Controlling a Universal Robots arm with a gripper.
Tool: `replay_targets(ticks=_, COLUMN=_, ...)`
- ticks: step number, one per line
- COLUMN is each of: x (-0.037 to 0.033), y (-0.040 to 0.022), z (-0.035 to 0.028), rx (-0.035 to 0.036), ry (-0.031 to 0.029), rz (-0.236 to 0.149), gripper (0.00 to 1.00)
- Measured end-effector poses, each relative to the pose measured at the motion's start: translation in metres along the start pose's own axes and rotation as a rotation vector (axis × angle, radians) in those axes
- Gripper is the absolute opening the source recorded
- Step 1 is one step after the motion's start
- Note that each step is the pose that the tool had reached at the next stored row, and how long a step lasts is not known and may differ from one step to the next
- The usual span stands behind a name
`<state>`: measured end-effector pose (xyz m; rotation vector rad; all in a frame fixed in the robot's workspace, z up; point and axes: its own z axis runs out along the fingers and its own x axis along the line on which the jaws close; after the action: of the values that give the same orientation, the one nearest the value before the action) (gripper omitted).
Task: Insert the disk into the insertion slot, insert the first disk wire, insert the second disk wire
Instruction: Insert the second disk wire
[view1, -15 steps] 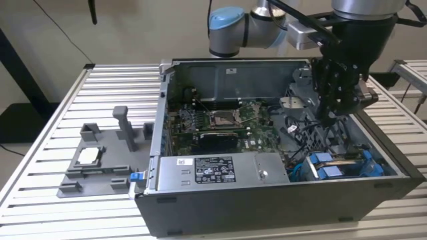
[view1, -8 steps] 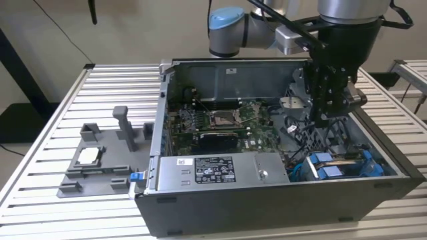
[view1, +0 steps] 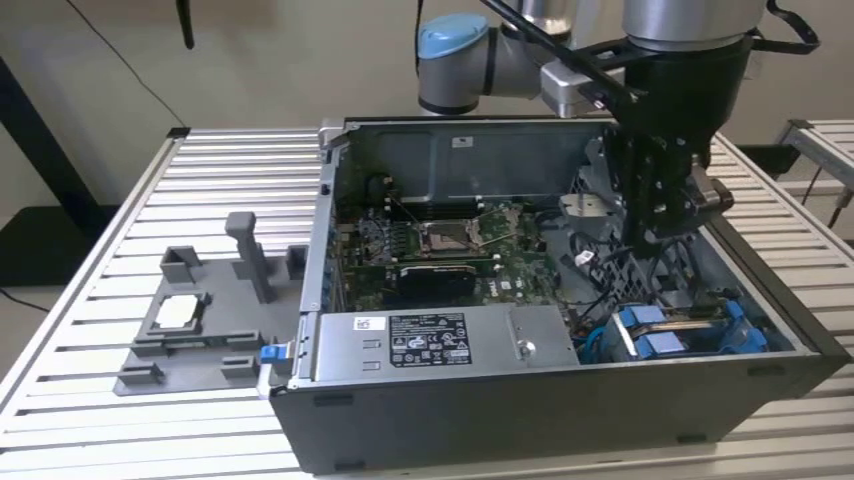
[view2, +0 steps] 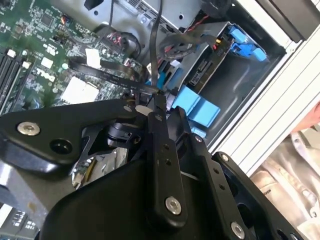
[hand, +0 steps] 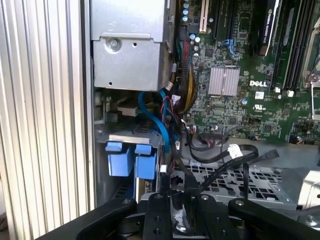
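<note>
Hand: hand (view2: 160, 102) part open at a thin black wire (view2: 154, 50), near the case's open rim.
Disk: disk (view1: 667, 335) appears seated in the slot (hand: 125, 136), at the case's corner on the exterior view's right.
Risk: the wire may twist in the pinch, so its plug meets the port askew.

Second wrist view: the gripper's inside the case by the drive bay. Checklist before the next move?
1. Seating of disk in insertion slot: ok, blue carrier tabs sit at the bay mouth.
2. Grip: gripper shut on black wire: not yet, still part open.
3. Connector of black wire lined up with the disk's port: cannot tell, hidden.
4. Path free of loose cables: not ok, several cross beside the bay.
</note>
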<state>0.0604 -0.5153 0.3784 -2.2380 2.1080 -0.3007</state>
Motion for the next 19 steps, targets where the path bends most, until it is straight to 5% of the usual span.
replay_targets(ticks=2, x=-0.0002, y=0.0003, z=0.0009, rx=0.0020, ry=0.0030, rz=-0.004, gripper=0.27)
replay_targets(ticks=7, x=-0.0009, y=0.0009, z=0.0017, rx=0.0084, ry=-0.0018, rz=-0.039, gripper=0.27)
replay_targets(ticks=19, x=-0.0007, y=0.0013, z=0.0017, rx=0.0095, ry=-0.0033, rz=-0.048, gripper=0.16)
